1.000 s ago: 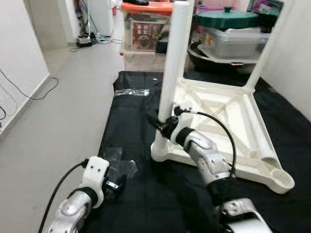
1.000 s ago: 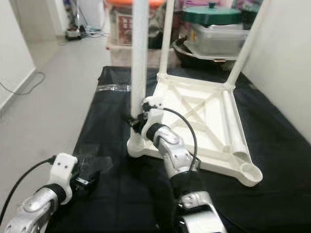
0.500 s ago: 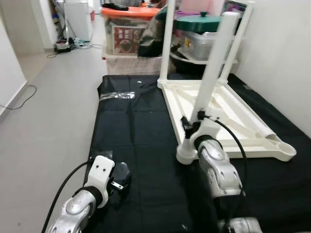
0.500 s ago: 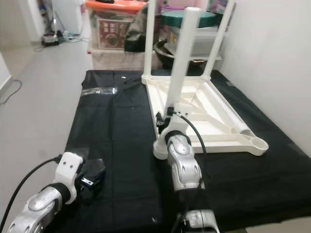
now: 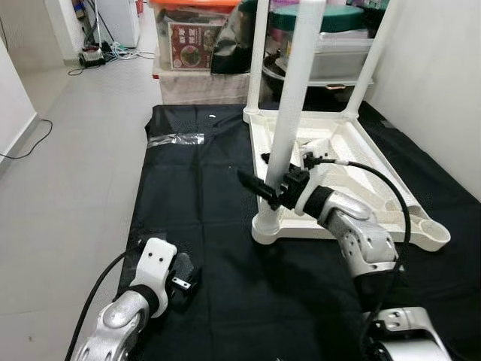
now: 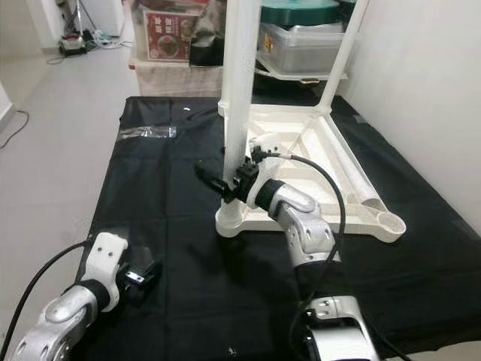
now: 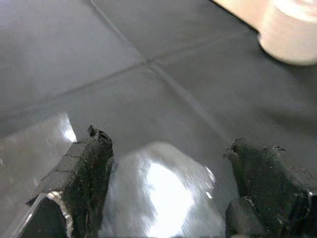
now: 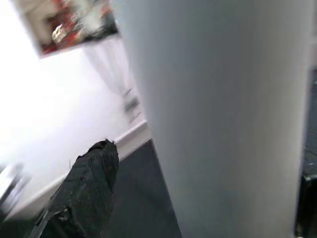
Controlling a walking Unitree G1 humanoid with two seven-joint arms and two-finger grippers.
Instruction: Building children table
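Observation:
A white children's table [image 5: 361, 169] lies upside down on a black cloth [image 5: 203, 195]. Two legs stand at its far corners [image 5: 258, 60]. The near left leg [image 5: 291, 105] stands in its corner socket, leaning slightly. My right gripper [image 5: 263, 174] is low on this leg, open, with its black fingers [image 8: 86, 188] either side of the leg and a gap showing beside it. The near right corner is a bare round socket [image 5: 432, 235]. My left gripper [image 5: 184, 274] is low at the cloth's near left, open over a clear plastic bag [image 7: 158, 198].
A white tube [image 6: 353, 177] lies along the frame's right side. Storage boxes [image 5: 203, 53] and a clear bin with a green lid [image 5: 331, 45] stand behind the cloth. A white wall [image 5: 443, 90] runs on the right. Grey floor [image 5: 68, 165] lies left. A clear plastic strip [image 5: 176, 139] lies on the cloth.
The view has shifted. The near leg stands more upright than half a second ago. My right gripper stays low on it, fingers now reaching out past its left side. My left gripper stays low.

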